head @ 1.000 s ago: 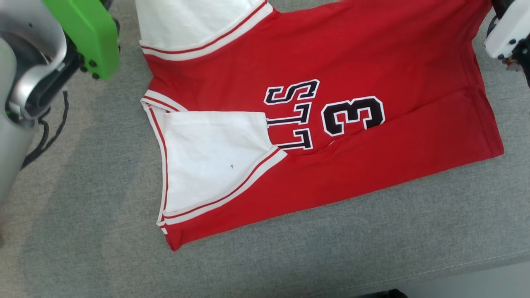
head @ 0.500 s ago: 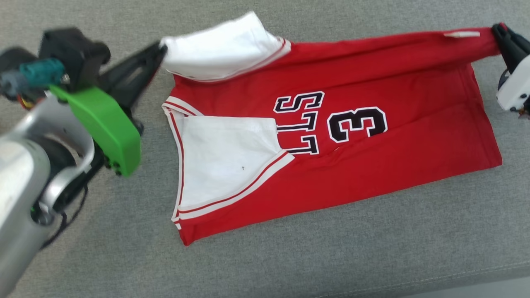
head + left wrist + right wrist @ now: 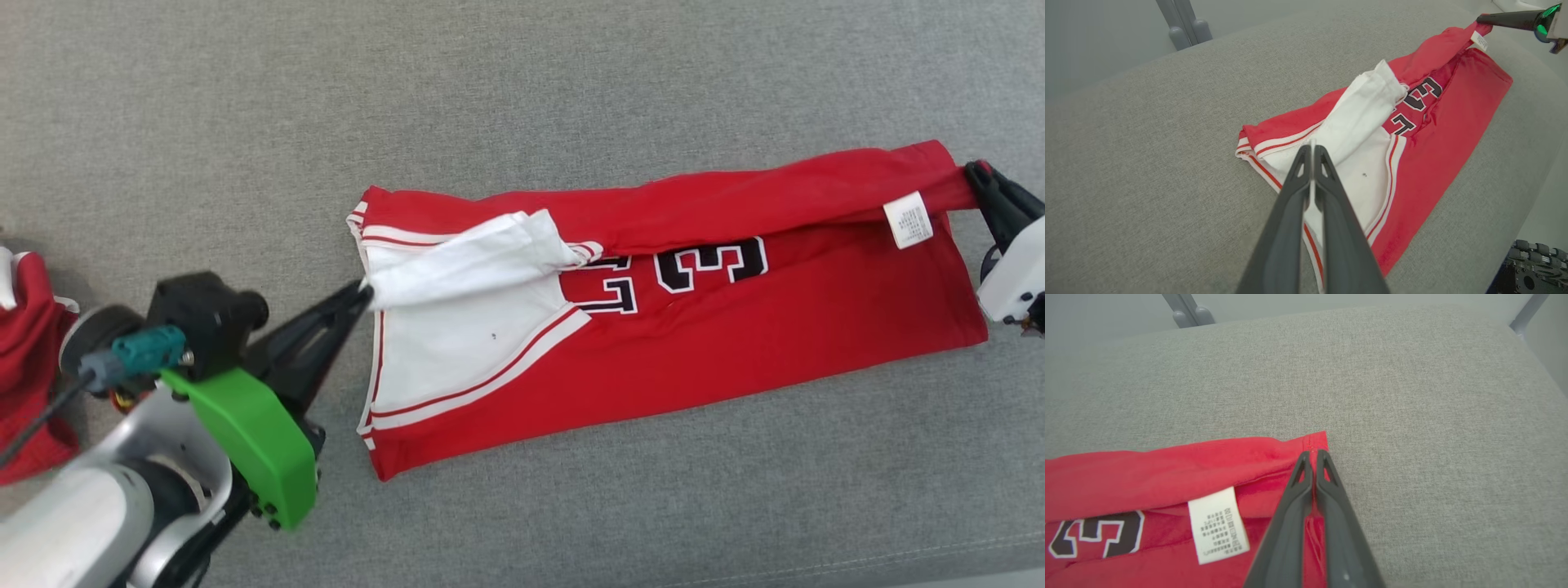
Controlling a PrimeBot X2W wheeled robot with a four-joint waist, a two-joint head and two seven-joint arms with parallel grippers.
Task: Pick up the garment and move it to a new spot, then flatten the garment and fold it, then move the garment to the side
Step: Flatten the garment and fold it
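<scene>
Since half a second ago, both arms have carried the far long edge of the red jersey with white sleeves and black printed figures [image 3: 735, 327] toward us. The lifted flap now hides the upper half of the black number, which was wholly visible before. Our head camera has tilted too, so the shift of the whole picture is no move of the cloth.

The jersey lies on the grey woven upholstered surface [image 3: 571, 82], its near half flat, its far half raised between our two grips. Our left end effector [image 3: 361, 292] is closed tight on the edge of the far white sleeve [image 3: 465, 261]. Our right end effector [image 3: 978, 175] is closed tight on the red hem corner, near the white care label [image 3: 908, 220].

As we judge, the left grip has only a thin bit of sleeve, so a stronger pull may let it slip out. The white sleeve is drawn taut on top, and laid down like this it would leave a crease in the fold. If one arm travels further than the other, the edges will not meet and the fold becomes oblique.

We see no container. A second red cloth [image 3: 28, 367] lies loose at the left border.
</scene>
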